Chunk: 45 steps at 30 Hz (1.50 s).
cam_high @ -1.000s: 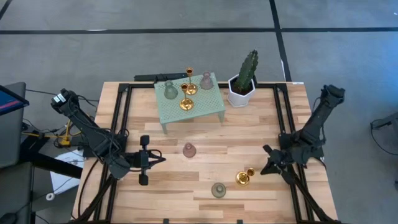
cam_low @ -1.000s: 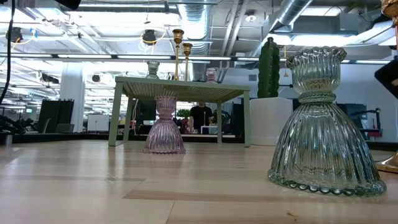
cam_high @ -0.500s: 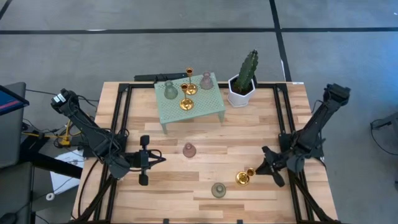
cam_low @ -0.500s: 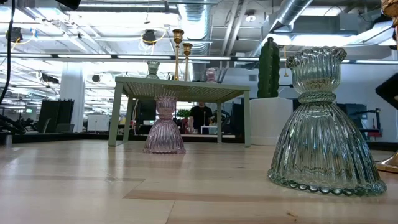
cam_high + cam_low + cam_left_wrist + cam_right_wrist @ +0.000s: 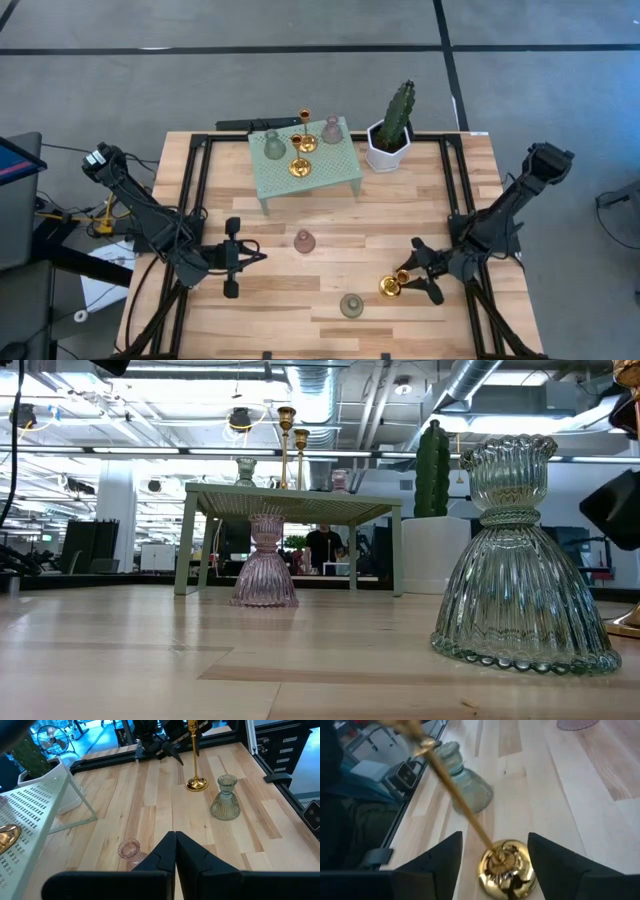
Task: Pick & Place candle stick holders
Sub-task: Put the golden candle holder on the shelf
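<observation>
A tall gold candle stick holder (image 5: 390, 286) stands on its round base on the wooden table, near the right. My right gripper (image 5: 410, 275) is open, level with the table, one finger on each side of that base (image 5: 507, 870); I cannot see any touch. A grey-green holder (image 5: 351, 305) stands near the front edge and a pink one (image 5: 305, 241) at mid-table. Several more holders stand on the small green table (image 5: 330, 172). My left gripper (image 5: 258, 256) is shut and holds nothing, left of the pink holder.
A white hexagonal pot with a cactus (image 5: 388, 140) stands right of the green table at the far side. Black frame rails (image 5: 452, 200) run along both table sides. Bare wood lies between the pink holder and the gold one.
My right gripper has gone toward the table's left and slightly nearer, up to the gold holder, and its fingers have stayed open, now around the base. No holder has moved.
</observation>
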Each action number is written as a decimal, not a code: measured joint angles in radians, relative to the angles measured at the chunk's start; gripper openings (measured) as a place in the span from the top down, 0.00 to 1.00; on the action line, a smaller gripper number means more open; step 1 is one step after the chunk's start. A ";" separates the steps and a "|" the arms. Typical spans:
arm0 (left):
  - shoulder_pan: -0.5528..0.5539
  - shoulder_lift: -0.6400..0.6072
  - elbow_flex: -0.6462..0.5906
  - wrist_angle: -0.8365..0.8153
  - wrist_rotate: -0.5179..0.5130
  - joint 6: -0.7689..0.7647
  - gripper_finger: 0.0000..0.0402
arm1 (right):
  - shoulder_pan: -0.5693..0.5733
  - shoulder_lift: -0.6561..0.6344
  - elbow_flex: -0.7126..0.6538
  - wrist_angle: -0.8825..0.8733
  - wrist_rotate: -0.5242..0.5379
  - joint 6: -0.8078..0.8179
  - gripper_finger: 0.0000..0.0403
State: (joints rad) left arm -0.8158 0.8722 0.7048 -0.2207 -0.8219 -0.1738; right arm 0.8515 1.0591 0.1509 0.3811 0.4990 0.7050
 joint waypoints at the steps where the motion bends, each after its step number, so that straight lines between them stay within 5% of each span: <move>1: 0.000 0.000 0.000 0.003 0.000 0.000 0.98 | -0.009 0.015 0.000 0.021 0.000 0.000 0.46; 14: 0.000 0.000 0.000 0.005 0.000 0.000 0.98 | -0.056 0.168 0.001 0.260 -0.105 -0.007 0.58; 24: 0.000 0.000 0.000 0.005 0.000 0.000 0.98 | -0.056 0.235 0.078 0.271 -0.101 -0.074 0.96; 35: 0.000 0.000 0.000 0.005 0.000 0.009 0.98 | -0.143 0.244 0.218 0.177 -0.064 -0.139 0.97; 45: 0.000 0.000 0.000 0.005 0.000 0.011 0.98 | -0.384 0.164 0.439 -0.147 -0.205 -0.277 0.99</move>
State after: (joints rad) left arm -0.8160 0.8722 0.7044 -0.2157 -0.8215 -0.1627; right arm 0.4675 1.2227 0.5894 0.2337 0.2944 0.4278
